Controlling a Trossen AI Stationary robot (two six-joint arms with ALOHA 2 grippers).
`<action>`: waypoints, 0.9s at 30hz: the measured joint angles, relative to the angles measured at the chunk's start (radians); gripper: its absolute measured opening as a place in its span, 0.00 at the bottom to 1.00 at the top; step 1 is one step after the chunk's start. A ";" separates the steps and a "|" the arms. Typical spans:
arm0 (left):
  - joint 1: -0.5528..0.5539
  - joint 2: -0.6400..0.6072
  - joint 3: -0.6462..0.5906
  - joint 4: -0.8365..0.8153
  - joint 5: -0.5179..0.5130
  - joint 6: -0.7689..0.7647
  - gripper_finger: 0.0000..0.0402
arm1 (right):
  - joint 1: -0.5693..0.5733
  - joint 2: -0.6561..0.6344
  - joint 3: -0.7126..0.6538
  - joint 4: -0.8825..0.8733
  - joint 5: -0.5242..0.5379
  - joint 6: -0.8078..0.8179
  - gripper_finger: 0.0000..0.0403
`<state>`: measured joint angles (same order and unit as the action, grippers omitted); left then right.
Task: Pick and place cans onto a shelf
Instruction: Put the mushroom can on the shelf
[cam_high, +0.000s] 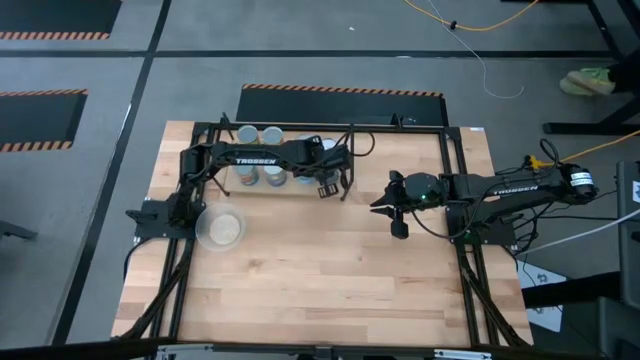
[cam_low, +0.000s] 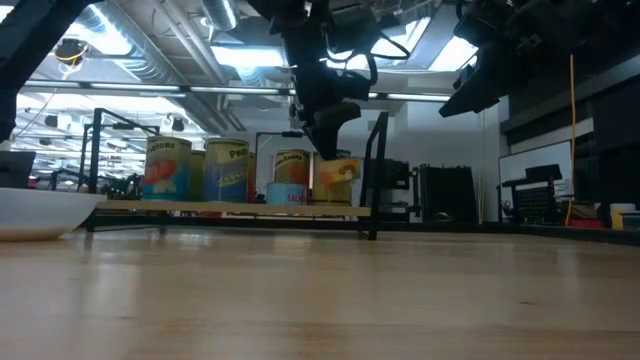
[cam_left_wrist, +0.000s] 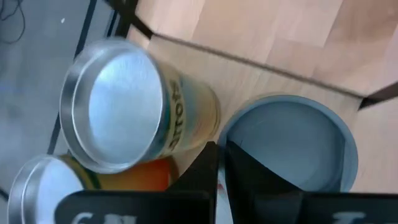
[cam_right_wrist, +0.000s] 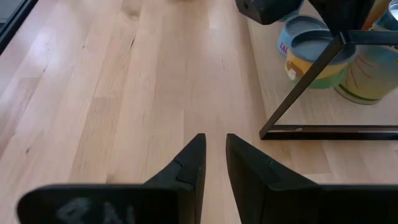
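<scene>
The shelf (cam_high: 288, 190), a light board in a black frame, stands at the table's far left and bears several cans (cam_low: 228, 170). In the left wrist view I see a silver-topped can with a yellow-green label (cam_left_wrist: 115, 102), a can with a grey-blue top (cam_left_wrist: 289, 143) and a third can's rim (cam_left_wrist: 37, 186). My left gripper (cam_left_wrist: 221, 158) is shut and hangs over the shelf's right end, between these cans, just above the orange-labelled can (cam_low: 340, 180). My right gripper (cam_right_wrist: 214, 146) is slightly open and empty, raised above bare tabletop right of the shelf (cam_right_wrist: 298, 130). My left gripper points down from above, its shut fingertips (cam_left_wrist: 236, 155) by the near rim of the grey-blue-topped can (cam_left_wrist: 233, 134). I cannot tell whether they touch it. The can stands upright on the shelf board.
A wide, shallow pale dish (cam_high: 220, 228) sits on the table in front of the shelf's left end. The shelf's black upright posts (cam_low: 378, 170) stand at its corners. Bare wooden tabletop (cam_high: 330, 270) spreads over the near half. Black frame rails (cam_high: 465, 270) run along the table's sides.
</scene>
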<state>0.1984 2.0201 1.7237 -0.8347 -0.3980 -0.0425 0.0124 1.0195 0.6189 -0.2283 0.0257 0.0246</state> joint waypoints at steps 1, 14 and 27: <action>0.000 0.000 0.000 0.010 0.001 0.000 0.02 | 0.000 0.000 0.000 0.000 0.000 0.000 0.17; -0.001 0.000 0.000 0.017 0.000 -0.044 0.02 | 0.000 0.000 0.000 0.000 0.000 0.000 0.17; -0.013 0.074 -0.001 0.006 -0.022 -0.055 0.02 | 0.000 0.000 0.000 0.001 0.000 -0.003 0.17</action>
<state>0.1859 2.0941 1.7232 -0.8287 -0.4205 -0.0973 0.0128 1.0195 0.6186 -0.2276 0.0257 0.0216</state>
